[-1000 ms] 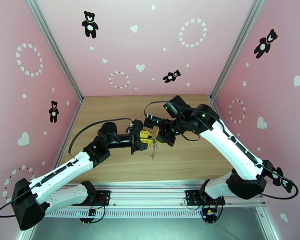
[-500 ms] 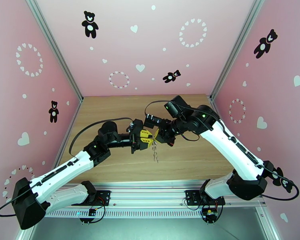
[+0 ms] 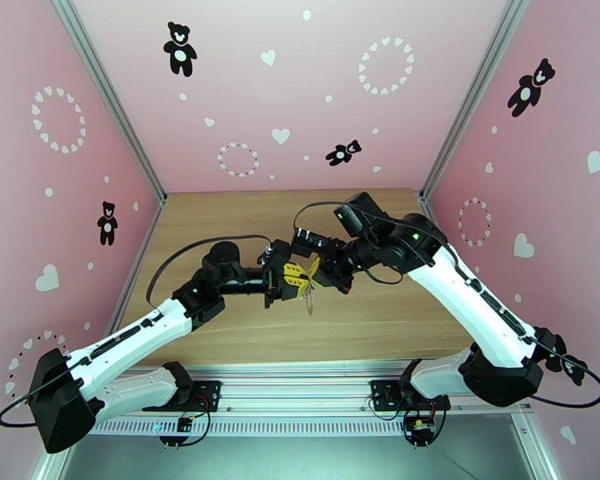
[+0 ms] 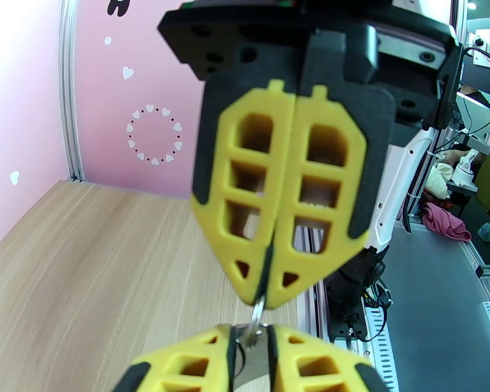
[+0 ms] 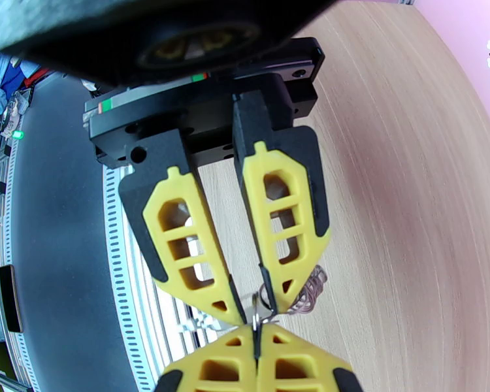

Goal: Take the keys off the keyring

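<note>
A thin silver oval metal keyring point(image 4: 257, 316) hangs in mid-air above the middle of a light wooden tabletop point(image 3: 220, 226), caught between two robot grippers that meet tip to tip. In the left wrist view the right gripper point(image 4: 266, 298) points down from above, its yellow lattice fingers point(image 4: 310, 210) pressed flat together and pinching the top of the keyring at their tips. Just below, the left gripper point(image 4: 251, 333) comes up from the bottom edge, its yellow fingers point(image 4: 297, 360) held a narrow gap apart with the lower part of the keyring and a small piece of grey metal nipped between them; whether that piece is a key is too blurred to tell. In the right wrist view a short coiled metal chain point(image 5: 310, 287) bunches up just beside one left finger. From the top camera the chain dangles below the joined fingertips, clear of the tabletop. Pink walls printed with white hearts and black teddy bears point(image 3: 244, 90) enclose the tabletop.
</note>
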`<state>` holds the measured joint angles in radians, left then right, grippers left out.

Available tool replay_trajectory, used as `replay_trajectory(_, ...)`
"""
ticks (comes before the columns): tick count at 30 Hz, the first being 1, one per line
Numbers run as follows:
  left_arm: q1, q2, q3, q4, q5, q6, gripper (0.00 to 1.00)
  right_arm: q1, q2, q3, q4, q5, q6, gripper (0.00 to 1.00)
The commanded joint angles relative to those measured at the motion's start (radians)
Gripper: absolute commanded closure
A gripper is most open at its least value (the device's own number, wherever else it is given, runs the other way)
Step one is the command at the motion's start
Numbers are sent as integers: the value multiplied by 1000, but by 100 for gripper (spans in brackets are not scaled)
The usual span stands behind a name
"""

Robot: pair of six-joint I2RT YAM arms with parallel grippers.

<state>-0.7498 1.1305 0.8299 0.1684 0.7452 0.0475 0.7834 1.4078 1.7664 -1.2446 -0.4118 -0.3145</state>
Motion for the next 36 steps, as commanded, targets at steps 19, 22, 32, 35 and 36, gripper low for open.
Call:
replay_trajectory(19, -11, -1, 34, 35, 3, -2, 100, -13, -35, -24, 50, 6, 19, 100)
replay_trajectory(22, -9, -12, 16, 74, -10, -16, 100, -17, -61, -53, 85, 11, 33, 88)
replay_trajectory(32, -11, -37, -97, 354, -76, -163, 100, -190, -272, -322, 403, -238, 179, 66)
replay_trajectory(35, -11, -29, -116, 437, -88, -211, 100, -236, -328, -456, 586, -352, 262, 64)
replay_trajectory(36, -12, -27, -119, 458, -97, -223, 100, -242, -333, -487, 638, -385, 284, 64)
